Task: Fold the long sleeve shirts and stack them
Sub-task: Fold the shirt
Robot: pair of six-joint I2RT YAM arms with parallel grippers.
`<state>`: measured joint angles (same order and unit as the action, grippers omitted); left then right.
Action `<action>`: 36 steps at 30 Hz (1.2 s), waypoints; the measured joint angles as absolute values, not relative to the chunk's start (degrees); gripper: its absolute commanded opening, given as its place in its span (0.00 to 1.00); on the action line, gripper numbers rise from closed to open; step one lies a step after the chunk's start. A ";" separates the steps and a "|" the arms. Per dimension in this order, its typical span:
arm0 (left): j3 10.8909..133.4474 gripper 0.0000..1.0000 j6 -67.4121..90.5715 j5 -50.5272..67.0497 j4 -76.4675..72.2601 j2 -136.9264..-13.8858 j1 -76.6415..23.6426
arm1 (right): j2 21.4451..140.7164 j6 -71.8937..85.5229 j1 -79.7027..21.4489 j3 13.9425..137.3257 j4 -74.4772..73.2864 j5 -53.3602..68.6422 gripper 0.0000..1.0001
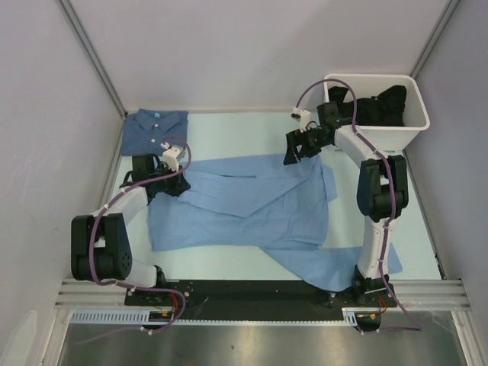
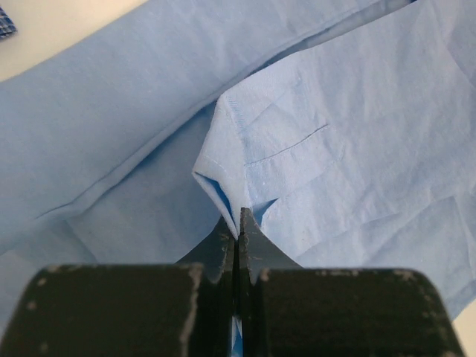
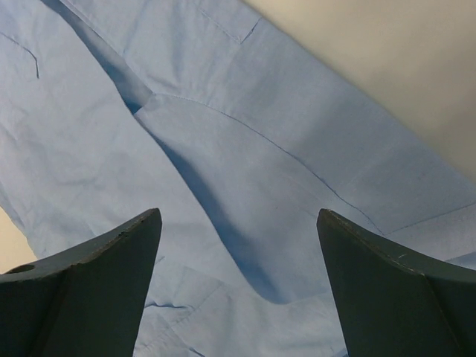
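Observation:
The light sky-blue shirt (image 1: 244,206) lies spread over the middle of the table, one sleeve trailing to the front right. The darker denim-blue shirt (image 1: 156,130) lies folded at the back left, collar and turquoise label up. My left gripper (image 1: 177,186) is shut on a pinched fold of the light shirt's left edge (image 2: 223,182). My right gripper (image 1: 293,151) is open just above the light shirt's far right part (image 3: 245,186), holding nothing.
A white bin (image 1: 412,114) with dark clothing (image 1: 381,103) stands at the back right. Grey walls close in the left and right sides. A black rail runs along the near edge.

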<state>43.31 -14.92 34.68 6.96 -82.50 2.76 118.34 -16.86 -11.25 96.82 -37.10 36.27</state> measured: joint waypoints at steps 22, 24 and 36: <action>44.60 0.65 -11.88 34.87 7.90 -87.59 11.99 | 117.49 -23.66 -10.44 98.76 -45.39 33.98 0.89; 44.60 0.85 -11.68 35.99 9.21 -86.59 14.85 | 114.74 -25.65 -9.87 97.14 -47.83 33.85 0.92; 44.21 0.84 -40.45 47.22 30.87 -68.51 3.09 | 76.55 -55.92 10.39 64.38 -70.91 24.29 0.89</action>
